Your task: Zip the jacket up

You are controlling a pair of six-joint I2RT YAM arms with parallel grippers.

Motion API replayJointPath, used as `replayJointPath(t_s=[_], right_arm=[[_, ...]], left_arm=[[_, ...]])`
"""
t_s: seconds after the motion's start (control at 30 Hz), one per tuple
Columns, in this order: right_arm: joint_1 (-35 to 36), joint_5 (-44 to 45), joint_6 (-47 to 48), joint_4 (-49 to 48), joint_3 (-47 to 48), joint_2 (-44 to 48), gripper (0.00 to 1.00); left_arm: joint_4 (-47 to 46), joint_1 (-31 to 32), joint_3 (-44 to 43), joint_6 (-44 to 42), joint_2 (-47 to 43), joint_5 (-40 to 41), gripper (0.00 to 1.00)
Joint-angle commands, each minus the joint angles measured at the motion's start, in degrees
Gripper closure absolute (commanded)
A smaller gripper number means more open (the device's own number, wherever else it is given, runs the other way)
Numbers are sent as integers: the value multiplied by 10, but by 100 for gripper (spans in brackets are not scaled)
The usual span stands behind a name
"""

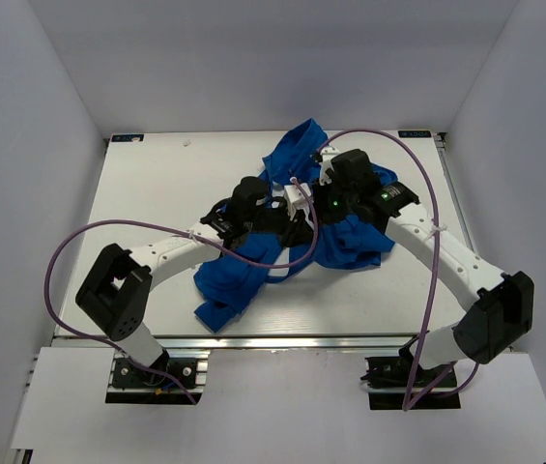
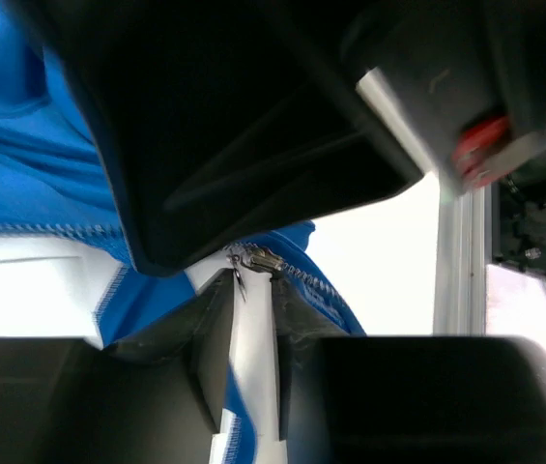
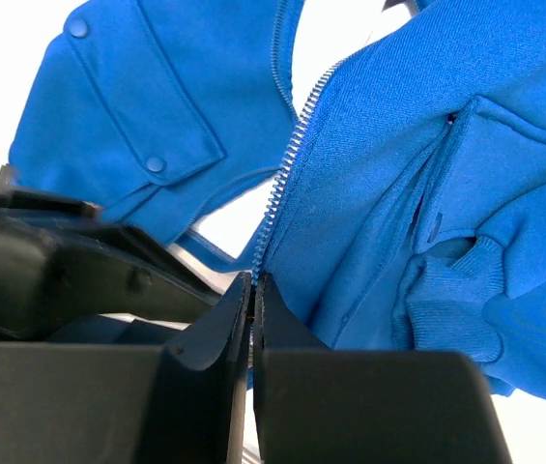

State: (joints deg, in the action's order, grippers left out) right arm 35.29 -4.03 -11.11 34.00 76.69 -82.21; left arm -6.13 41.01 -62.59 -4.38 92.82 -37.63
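Jacket [image 1: 239,278] lies bunched mid-table [image 1: 157,184]; left hand [image 2: 251,324] is closing in on the zipper pull [image 2: 256,259], right hand [image 3: 252,298] clamps its zipper edge.

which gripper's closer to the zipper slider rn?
Left. The zipper slider sits right at the fingertips of the left gripper; the right gripper pinches the zipper edge of the jacket alongside, slider outside its view.

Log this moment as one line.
left claw: partly open, closing at slider | right claw: shut on jacket front edge | zipper teeth: unjoined | front: open
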Motion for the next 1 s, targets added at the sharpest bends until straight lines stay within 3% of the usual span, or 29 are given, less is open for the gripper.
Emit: replayJointPath(t_s=[0.0, 0.1, 0.13, 0.37, 0.63, 0.87, 0.97], right_arm=[[1, -30, -19, -19, 14, 33, 100], [0, -20, -24, -24, 11, 38, 100], [0, -18, -26, -26, 10, 39, 100], [-6, 37, -34, -33, 21, 29, 100], [-10, 37, -35, -48, 31, 30, 100], [-10, -3, -37, -68, 51, 25, 100], [-10, -10, -35, -62, 58, 24, 100]], left_arm=[[-34, 3, 13, 7, -36, 2, 76], [-38, 3, 22, 10, -49, -1, 89], [-37, 3, 26, 11, -53, 1, 100], [-52, 6, 78, 32, -118, 18, 100], [-45, 18, 135, 32, -206, 41, 100], [-17, 49, 130, 32, -179, 41, 100], [-8, 53, 129, 38, -175, 76, 100]])
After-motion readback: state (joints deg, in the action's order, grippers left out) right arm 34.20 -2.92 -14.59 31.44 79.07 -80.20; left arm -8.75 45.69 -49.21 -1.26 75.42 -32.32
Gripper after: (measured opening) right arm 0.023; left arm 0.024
